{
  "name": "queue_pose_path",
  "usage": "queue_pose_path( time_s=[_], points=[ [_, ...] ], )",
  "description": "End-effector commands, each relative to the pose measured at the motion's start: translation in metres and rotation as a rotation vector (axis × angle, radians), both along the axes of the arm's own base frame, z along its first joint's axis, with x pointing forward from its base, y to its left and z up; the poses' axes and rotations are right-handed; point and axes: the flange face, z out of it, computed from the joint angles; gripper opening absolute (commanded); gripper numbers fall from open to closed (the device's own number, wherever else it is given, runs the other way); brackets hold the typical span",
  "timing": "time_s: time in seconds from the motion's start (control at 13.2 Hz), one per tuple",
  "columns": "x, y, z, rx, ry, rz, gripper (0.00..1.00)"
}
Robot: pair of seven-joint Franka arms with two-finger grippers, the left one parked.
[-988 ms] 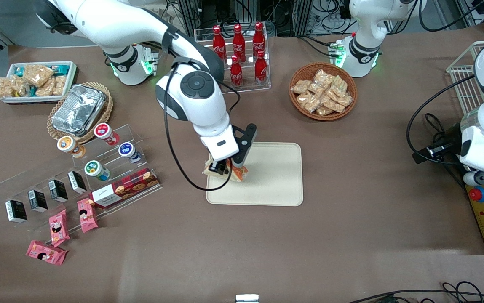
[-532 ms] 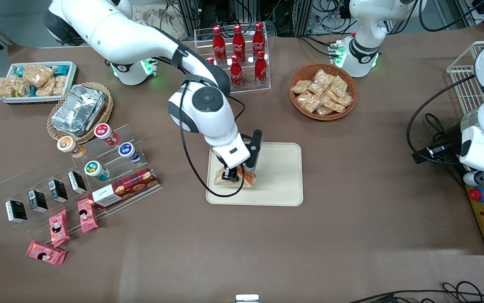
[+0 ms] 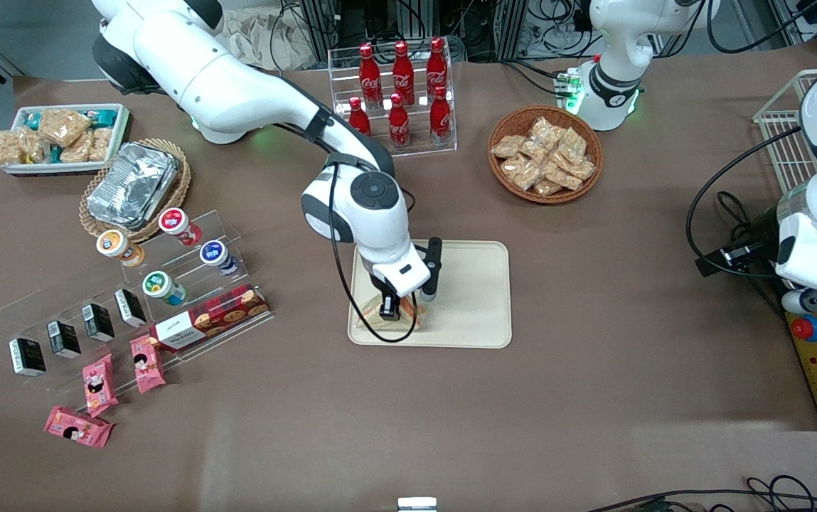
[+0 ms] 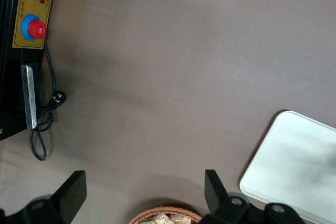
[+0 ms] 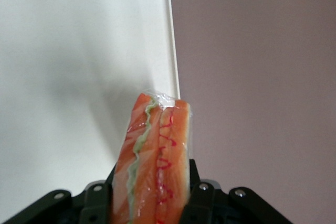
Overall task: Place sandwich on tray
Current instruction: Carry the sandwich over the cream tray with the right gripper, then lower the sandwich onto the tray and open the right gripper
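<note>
The cream-beige tray [image 3: 465,299] lies mid-table. My right gripper [image 3: 392,311] is shut on the wrapped sandwich [image 3: 401,320] and holds it low over the tray's corner nearest the front camera, toward the working arm's end. In the right wrist view the sandwich [image 5: 155,153], orange with a green layer, sits clamped between the two black fingers [image 5: 202,195], with the tray [image 5: 79,51] under it and its rim close beside. I cannot tell whether the sandwich touches the tray. The tray's corner also shows in the left wrist view [image 4: 294,161].
A clear rack of cola bottles [image 3: 397,92] and a wicker basket of tan snack bags [image 3: 545,154] stand farther from the camera. A foil container [image 3: 132,186], a stepped rack with cups and cartons [image 3: 159,284], a white snack bin [image 3: 60,135] and pink packets [image 3: 99,384] lie toward the working arm's end.
My gripper has carried the sandwich from the tray's edge inward over the tray, toward the front camera and lower. The wrist has turned more upright.
</note>
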Motion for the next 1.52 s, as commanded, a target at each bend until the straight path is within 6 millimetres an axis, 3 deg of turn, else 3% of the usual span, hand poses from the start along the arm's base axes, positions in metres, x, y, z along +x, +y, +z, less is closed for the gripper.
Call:
queue_pose_path(
  time_s=[0.0,0.3,0.91,0.99,1.06,1.14,1.44],
  points=[
    [0.001,0.013,-0.022,0.032,-0.02,0.024,0.5],
    [-0.02,0.044,-0.035,0.035,-0.032,0.009,0.5],
    [-0.009,0.035,-0.059,0.033,-0.063,0.008,0.55],
    [-0.012,0.039,-0.058,0.046,-0.071,0.017,0.62],
    [-0.011,0.039,-0.056,0.055,-0.075,0.015,0.89],
    [-0.007,0.036,-0.051,0.061,-0.077,0.007,0.98],
    [-0.003,0.034,-0.012,0.098,-0.063,-0.05,0.98]
  ],
)
